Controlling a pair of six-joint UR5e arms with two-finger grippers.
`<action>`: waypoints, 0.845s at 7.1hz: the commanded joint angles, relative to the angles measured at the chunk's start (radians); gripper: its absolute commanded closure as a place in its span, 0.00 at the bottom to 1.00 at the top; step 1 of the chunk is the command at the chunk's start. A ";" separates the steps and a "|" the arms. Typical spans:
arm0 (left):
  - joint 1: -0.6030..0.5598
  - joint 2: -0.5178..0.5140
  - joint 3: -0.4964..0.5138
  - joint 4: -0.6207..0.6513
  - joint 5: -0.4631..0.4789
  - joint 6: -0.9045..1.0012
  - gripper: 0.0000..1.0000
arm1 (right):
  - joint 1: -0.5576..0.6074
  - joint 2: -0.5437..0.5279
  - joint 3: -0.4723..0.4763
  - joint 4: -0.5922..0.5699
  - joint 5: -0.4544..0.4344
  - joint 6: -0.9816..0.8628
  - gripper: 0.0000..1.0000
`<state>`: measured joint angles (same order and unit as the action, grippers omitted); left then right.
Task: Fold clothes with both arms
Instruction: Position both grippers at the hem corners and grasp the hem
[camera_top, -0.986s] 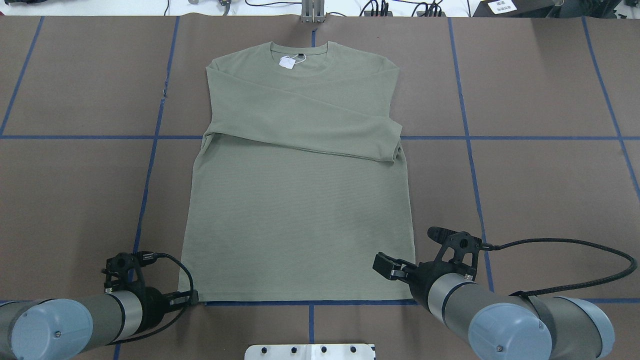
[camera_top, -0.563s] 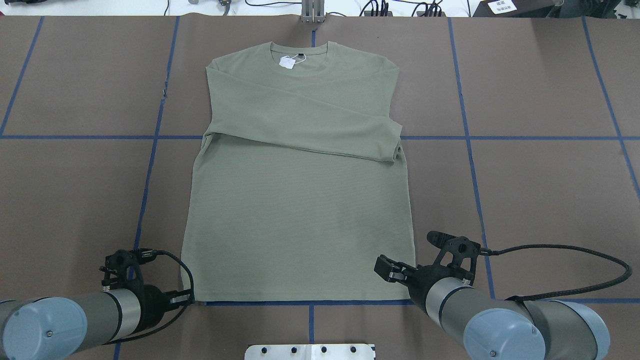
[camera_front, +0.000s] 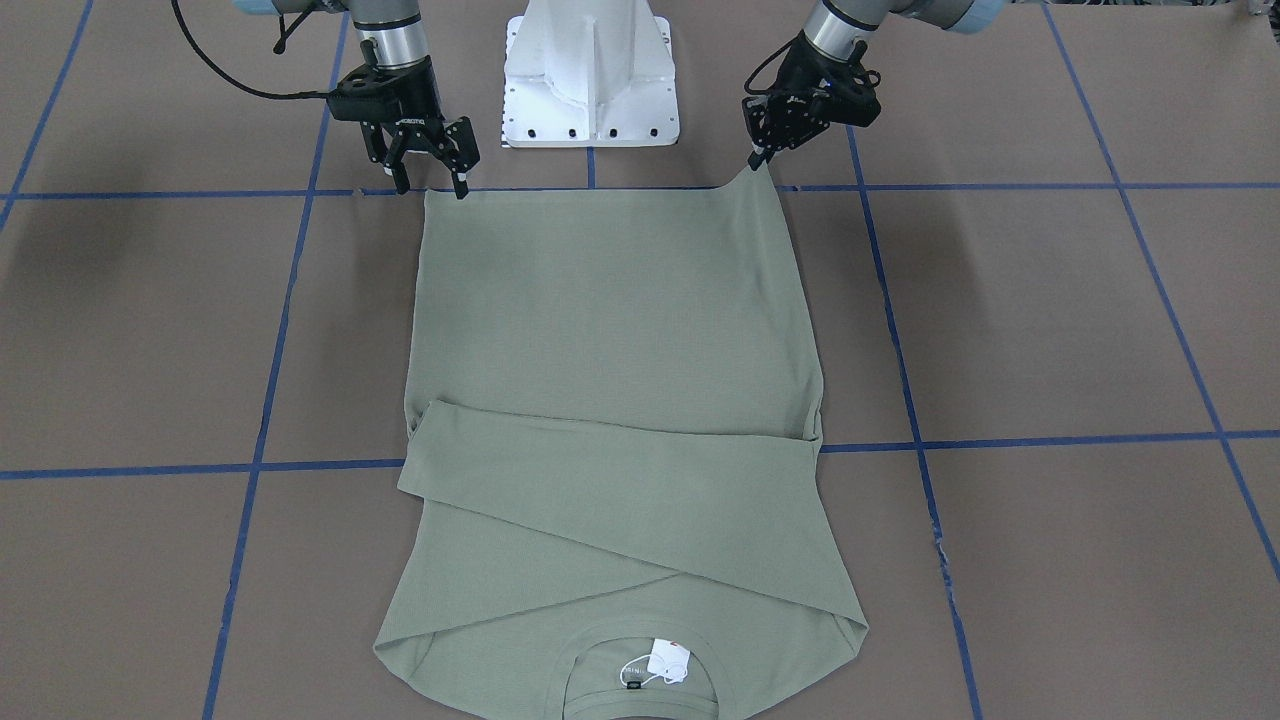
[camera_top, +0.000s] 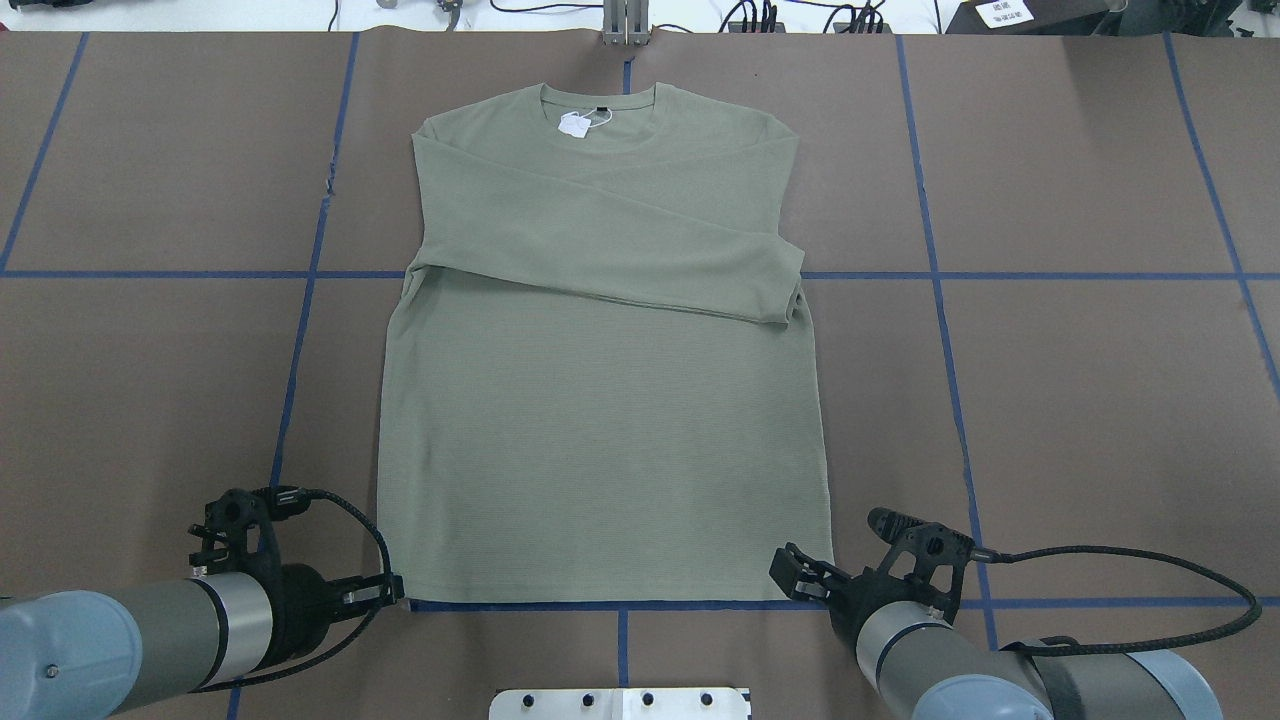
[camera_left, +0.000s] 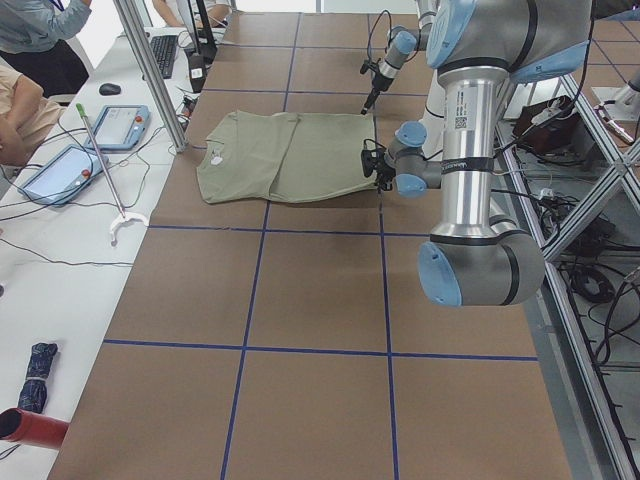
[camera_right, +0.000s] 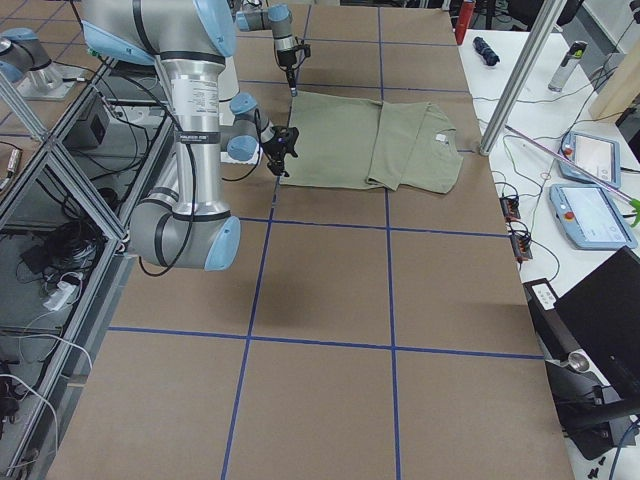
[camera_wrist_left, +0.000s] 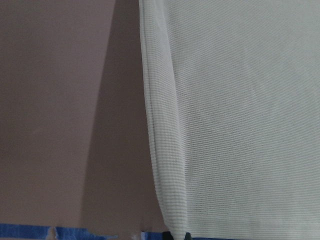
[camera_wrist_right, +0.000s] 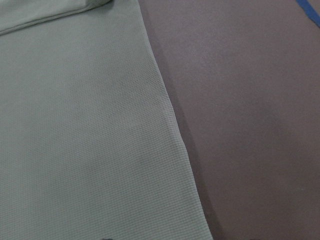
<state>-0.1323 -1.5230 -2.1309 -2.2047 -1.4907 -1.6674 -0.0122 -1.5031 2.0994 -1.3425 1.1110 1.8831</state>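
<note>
An olive-green long-sleeved shirt lies flat on the brown table, sleeves folded across the chest, collar and white tag at the far end. My left gripper is at the near left hem corner. In the front view it is shut on that corner, which rises to a point. The left wrist view shows the lifted shirt edge. My right gripper is at the near right hem corner. In the front view it is open, its fingers straddling the corner. The right wrist view shows the shirt lying flat.
The white pedestal base stands just behind the hem, between the arms. Blue tape lines divide the table into squares. A metal post stands at the far edge. A side desk with tablets and people lies beyond the table.
My right gripper has drawn back toward the robot and come down to the right hem corner. The shirt's near left edge has pulled inward at my left gripper.
</note>
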 joint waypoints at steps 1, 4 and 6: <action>0.000 0.000 -0.003 -0.001 -0.002 0.000 1.00 | -0.032 -0.002 -0.024 -0.003 -0.045 0.002 0.02; 0.000 0.001 0.000 -0.003 -0.002 -0.002 1.00 | -0.046 0.006 -0.041 -0.003 -0.080 0.002 0.18; 0.000 0.001 -0.001 -0.003 -0.002 -0.002 1.00 | -0.054 0.007 -0.045 -0.003 -0.085 0.002 0.27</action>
<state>-0.1319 -1.5219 -2.1323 -2.2074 -1.4926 -1.6689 -0.0599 -1.4964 2.0570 -1.3453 1.0318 1.8852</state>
